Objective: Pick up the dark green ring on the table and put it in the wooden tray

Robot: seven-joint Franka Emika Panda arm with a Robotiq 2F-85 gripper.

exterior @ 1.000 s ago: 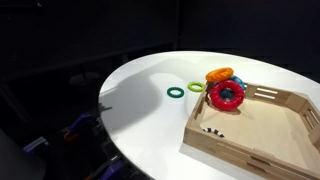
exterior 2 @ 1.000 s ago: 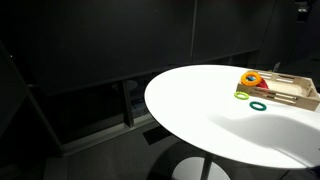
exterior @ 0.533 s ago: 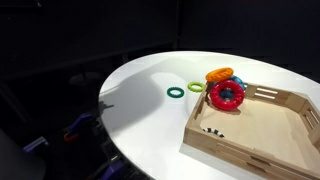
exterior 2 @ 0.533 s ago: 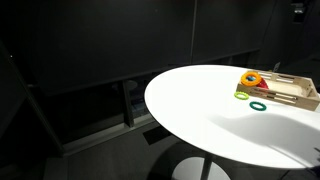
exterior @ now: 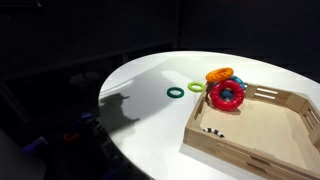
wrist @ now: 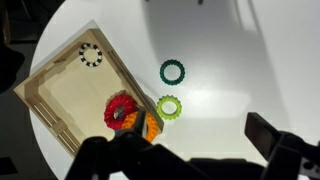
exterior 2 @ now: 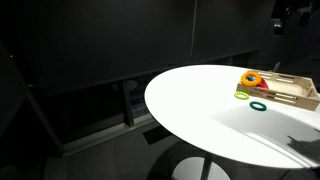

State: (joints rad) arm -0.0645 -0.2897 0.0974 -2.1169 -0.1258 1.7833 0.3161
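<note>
The dark green ring (exterior: 176, 92) lies flat on the round white table (exterior: 150, 120), apart from the other rings; it also shows in the other exterior view (exterior 2: 259, 105) and in the wrist view (wrist: 172, 71). The wooden tray (exterior: 250, 150) stands beside it on the table, with a black-and-white striped ring (wrist: 91, 54) inside. It shows in the wrist view (wrist: 60, 95) too. My gripper (wrist: 188, 150) is open and empty, high above the table, with the dark green ring well ahead of its fingers. Part of the arm (exterior 2: 284, 14) shows at the top of an exterior view.
A yellow-green ring (wrist: 169, 107) lies next to the dark green one. A thick red ring (wrist: 121, 111) and an orange ring (wrist: 150, 125) rest at the tray's corner. The arm's shadow (exterior: 120, 105) falls on the table. The surroundings are dark.
The arm has moved in over the table. Its shadow has grown on the tabletop in both exterior views. The rings and tray have not moved.
</note>
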